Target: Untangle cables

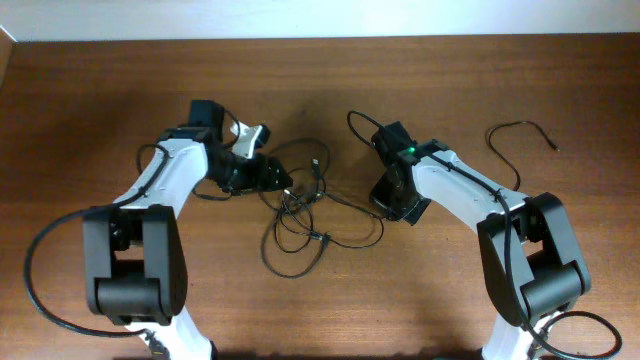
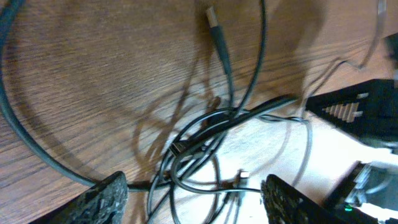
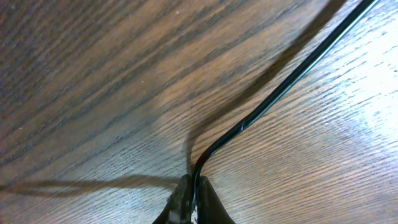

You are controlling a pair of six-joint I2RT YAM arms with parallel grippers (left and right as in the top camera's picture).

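Cables [image 1: 300,212], thin black loops, tangle; left hand [image 2: 194,202] spread, right hand [image 3: 193,199] apparently pinching 1.

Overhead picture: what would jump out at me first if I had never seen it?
First, the messy knot of black cables in the middle of the table, between the two arms. The right fingers are pinched shut on one cord, while the left fingers stand open over the knot. A cable runs out from under the right arm at the far right.
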